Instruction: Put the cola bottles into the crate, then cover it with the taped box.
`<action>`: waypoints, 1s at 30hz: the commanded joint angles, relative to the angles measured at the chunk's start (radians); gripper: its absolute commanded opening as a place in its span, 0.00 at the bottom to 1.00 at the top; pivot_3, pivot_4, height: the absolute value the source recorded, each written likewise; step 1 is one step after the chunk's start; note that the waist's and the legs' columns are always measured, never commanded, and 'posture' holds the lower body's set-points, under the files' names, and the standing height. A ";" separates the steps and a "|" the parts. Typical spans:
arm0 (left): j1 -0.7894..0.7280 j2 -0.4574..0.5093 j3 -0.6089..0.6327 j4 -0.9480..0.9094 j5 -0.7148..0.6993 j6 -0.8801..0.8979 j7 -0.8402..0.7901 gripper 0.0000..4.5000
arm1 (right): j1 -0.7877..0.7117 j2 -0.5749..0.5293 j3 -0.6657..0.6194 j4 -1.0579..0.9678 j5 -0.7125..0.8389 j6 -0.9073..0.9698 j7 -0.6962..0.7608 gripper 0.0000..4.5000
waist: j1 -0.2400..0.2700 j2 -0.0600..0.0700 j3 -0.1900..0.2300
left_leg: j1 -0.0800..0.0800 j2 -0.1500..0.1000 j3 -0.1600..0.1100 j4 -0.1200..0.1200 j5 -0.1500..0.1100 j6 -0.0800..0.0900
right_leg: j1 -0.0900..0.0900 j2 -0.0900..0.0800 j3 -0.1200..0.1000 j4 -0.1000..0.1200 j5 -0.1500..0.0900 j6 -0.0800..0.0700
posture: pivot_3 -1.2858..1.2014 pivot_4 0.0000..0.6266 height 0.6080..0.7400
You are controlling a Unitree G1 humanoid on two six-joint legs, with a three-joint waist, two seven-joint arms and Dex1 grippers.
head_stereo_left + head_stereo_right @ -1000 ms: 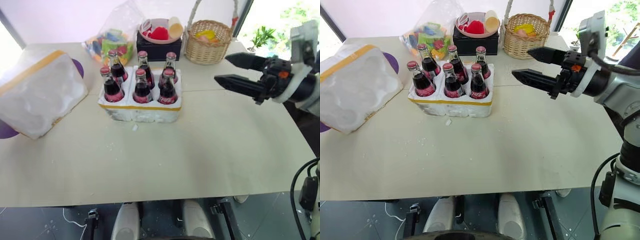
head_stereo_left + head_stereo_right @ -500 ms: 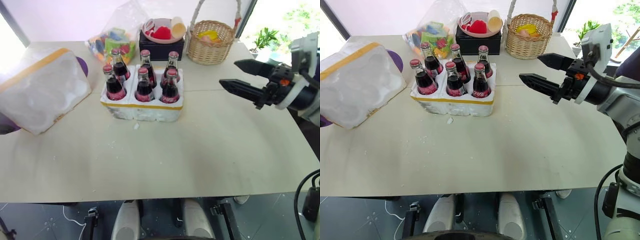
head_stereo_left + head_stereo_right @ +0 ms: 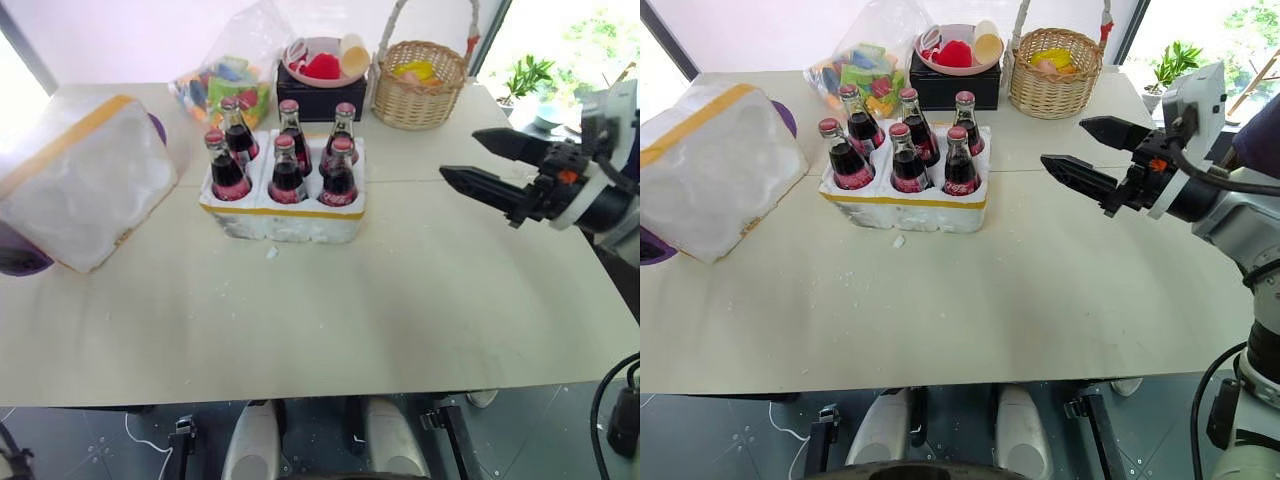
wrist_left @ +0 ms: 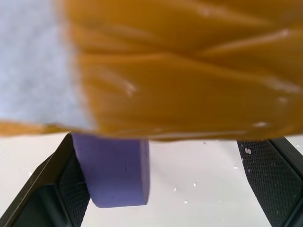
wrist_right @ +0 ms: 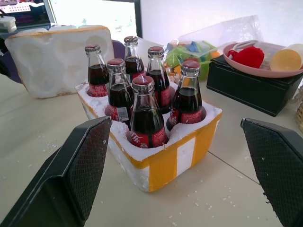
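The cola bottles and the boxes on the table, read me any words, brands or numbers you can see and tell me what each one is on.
cola bottles: red labels bear white script, partly readable as Coca-Cola; one also carries a small white patch, perhaps a barcode, unreadable.
crate: plain yellow tape, no text.
taped box: yellow tape, no writing visible.
black box: no text visible.
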 commanded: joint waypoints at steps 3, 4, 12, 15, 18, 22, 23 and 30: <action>-0.012 0.037 0.014 -0.006 0.004 -0.030 0.076 1.00 | -0.016 -0.005 -0.006 -0.017 -0.001 -0.044 0.004 0.99 | 0.000 0.000 0.000 | 0.000 0.000 0.000 0.000 0.000 0.000 | 0.000 0.000 0.000 0.000 0.000 0.000 | 0.52 0.24 1.00; -0.008 0.039 0.016 -0.005 0.003 -0.037 0.091 1.00 | -0.020 -0.010 -0.001 -0.015 -0.003 -0.049 0.011 0.99 | 0.000 0.000 0.000 | 0.000 0.000 0.000 0.000 0.000 0.000 | 0.000 0.000 0.000 0.000 0.000 0.000 | 0.52 0.24 1.00; -0.028 0.034 0.060 0.001 -0.032 0.015 0.101 1.00 | -0.013 -0.076 0.023 -0.034 0.006 -0.066 0.118 0.99 | 0.001 0.000 0.000 | 0.000 0.000 0.000 0.001 0.000 0.000 | 0.000 0.000 0.000 0.001 0.000 0.000 | 0.52 0.24 1.00; -0.022 0.040 0.055 -0.001 -0.028 0.017 0.071 1.00 | -0.015 -0.090 0.022 -0.040 0.028 -0.054 0.141 0.99 | 0.000 -0.001 0.000 | 0.000 0.000 0.000 0.002 0.000 0.000 | 0.001 0.000 0.000 0.001 0.000 0.000 | 0.52 0.24 1.00; -0.015 0.043 0.052 -0.002 -0.025 0.019 0.060 1.00 | -0.017 -0.093 0.027 -0.041 0.027 -0.053 0.146 0.99 | 0.000 -0.001 0.000 | 0.000 0.000 0.000 0.004 0.000 0.000 | 0.001 0.000 0.000 0.001 0.000 0.000 | 0.52 0.24 1.00; -0.004 0.045 0.048 0.000 -0.021 0.028 0.045 0.88 | -0.020 -0.083 0.042 -0.038 0.012 -0.056 0.128 1.00 | 0.000 -0.001 0.000 | 0.000 0.000 0.000 0.006 0.000 0.000 | 0.002 0.000 0.000 0.002 0.000 0.000 | 0.52 0.24 1.00; -0.004 0.045 0.047 0.000 -0.020 0.029 0.040 0.81 | -0.020 -0.081 0.044 -0.038 0.012 -0.056 0.125 1.00 | 0.000 -0.001 0.000 | 0.000 0.000 0.000 0.006 0.000 0.000 | 0.002 0.000 0.000 0.002 0.000 0.000 | 0.52 0.24 1.00; -0.005 0.040 0.041 0.000 -0.014 0.031 0.030 0.06 | -0.029 -0.070 0.055 -0.034 0.008 -0.061 0.098 1.00 | 0.001 -0.001 0.000 | -0.001 0.000 0.000 0.007 0.000 0.000 | 0.002 0.000 0.000 0.003 0.000 0.000 | 0.52 0.24 1.00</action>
